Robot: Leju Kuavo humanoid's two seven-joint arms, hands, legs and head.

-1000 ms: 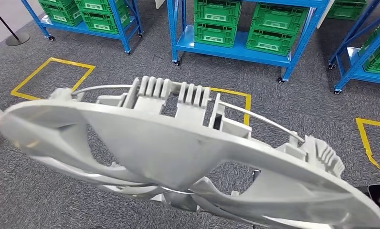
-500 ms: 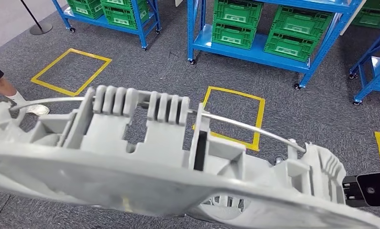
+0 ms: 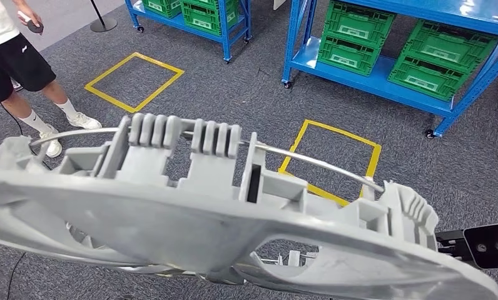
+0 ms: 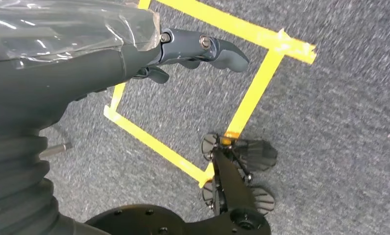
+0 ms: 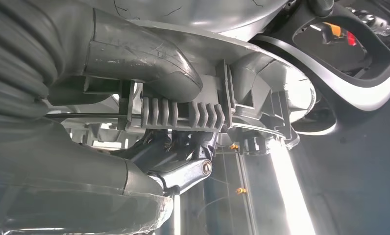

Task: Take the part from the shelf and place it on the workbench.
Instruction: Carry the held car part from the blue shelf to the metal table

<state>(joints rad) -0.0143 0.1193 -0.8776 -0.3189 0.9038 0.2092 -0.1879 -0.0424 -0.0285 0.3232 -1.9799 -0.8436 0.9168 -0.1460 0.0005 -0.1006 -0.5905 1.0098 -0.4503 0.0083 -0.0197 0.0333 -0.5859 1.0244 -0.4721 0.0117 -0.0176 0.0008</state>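
A large grey plastic part [image 3: 203, 231], round with ribbed clips and a thin wire arc along its rim, spans the lower half of the head view, tilted and held up over the floor. In the right wrist view my right hand [image 5: 134, 63] grips this part [image 5: 183, 112], the thick thumb pressed on one side of its rim and dark fingers [image 5: 183, 169] on the other. My left hand [image 4: 183, 49] hangs over the carpet with nothing in it, thumb and fingers apart.
Blue wheeled shelves [image 3: 359, 69] with green crates [image 3: 353, 37] stand ahead across the grey carpet. Yellow tape squares [image 3: 343, 133] [image 3: 162, 64] mark the floor. A person [image 3: 15, 56] in black shorts stands at the far left.
The whole view has swung, so the shelves and tape squares have slid to the right and a person has come into sight at the left. The part stays held in front of me.
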